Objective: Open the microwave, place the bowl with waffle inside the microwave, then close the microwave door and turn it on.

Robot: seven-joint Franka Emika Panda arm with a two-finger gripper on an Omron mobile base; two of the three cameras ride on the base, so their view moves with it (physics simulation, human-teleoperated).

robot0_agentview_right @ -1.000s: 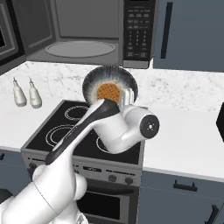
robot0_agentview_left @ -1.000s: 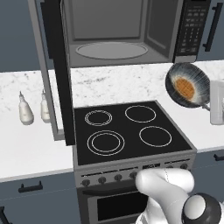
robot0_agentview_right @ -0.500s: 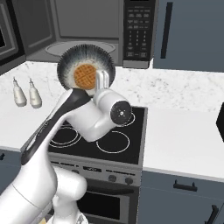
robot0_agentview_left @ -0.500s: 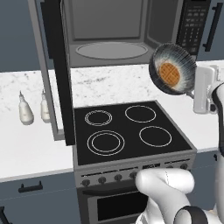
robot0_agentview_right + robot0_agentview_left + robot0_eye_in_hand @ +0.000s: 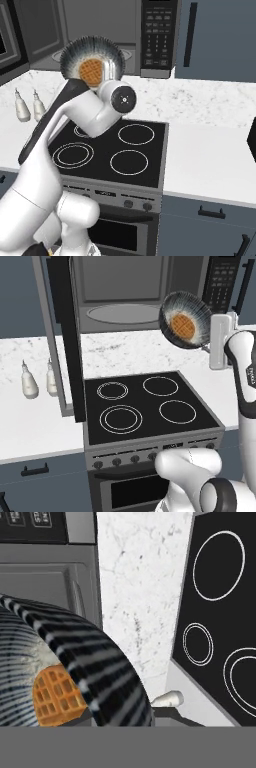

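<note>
Bowl (image 5: 186, 326): dark ribbed exterior, pale interior, tipped on edge at 2 o'clock above the stove (image 5: 145, 406). Golden gridded waffle (image 5: 183, 326) inside. Fingers clamped shut on bowl rim.

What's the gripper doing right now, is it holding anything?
Gripper: jaws shut on the rim of the bowl, held tilted in front of the open microwave, waffle inside.

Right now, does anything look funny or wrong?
Yes. The bowl is tipped on its side in the pincer, its opening facing sideways, in front of the open microwave. The waffle stays stuck inside.
</note>
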